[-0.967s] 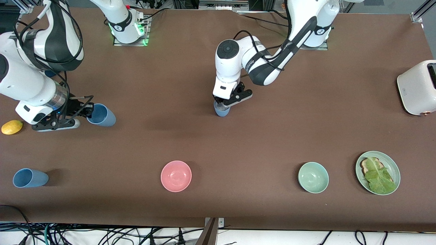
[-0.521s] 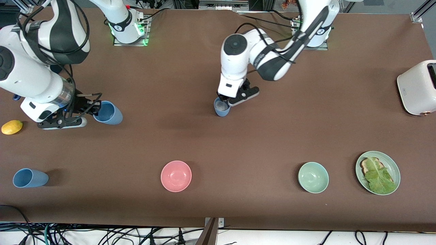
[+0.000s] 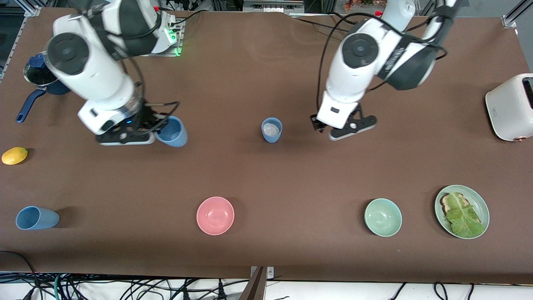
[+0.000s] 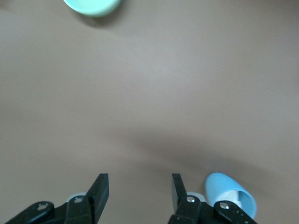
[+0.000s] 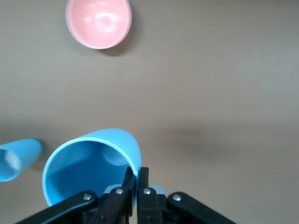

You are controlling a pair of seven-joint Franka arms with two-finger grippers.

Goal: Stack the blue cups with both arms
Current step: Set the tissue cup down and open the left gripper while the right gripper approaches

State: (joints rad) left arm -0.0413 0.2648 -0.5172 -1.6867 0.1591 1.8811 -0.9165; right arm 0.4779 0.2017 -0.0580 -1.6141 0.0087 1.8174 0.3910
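A blue cup (image 3: 271, 130) with a whitish inside stands upright mid-table; it also shows in the left wrist view (image 4: 231, 192) and the right wrist view (image 5: 18, 158). My left gripper (image 3: 344, 130) is open and empty, up over bare table beside that cup, toward the left arm's end; its fingers (image 4: 100, 190) stand wide apart. My right gripper (image 3: 155, 130) is shut on the rim of a second blue cup (image 3: 171, 131), holding it tilted above the table (image 5: 88, 168). A third blue cup (image 3: 36, 218) lies on its side near the front camera at the right arm's end.
A pink bowl (image 3: 215, 215), a mint-green bowl (image 3: 383, 217) and a green plate (image 3: 483, 208) with toast and lettuce sit nearer the front camera. A dark-blue pot (image 3: 39, 79) and a lemon (image 3: 14, 155) are at the right arm's end. A white toaster (image 3: 510, 107) is at the left arm's end.
My left gripper moved up away from the standing cup and toward the left arm's end. My right gripper carried its cup toward the standing cup.
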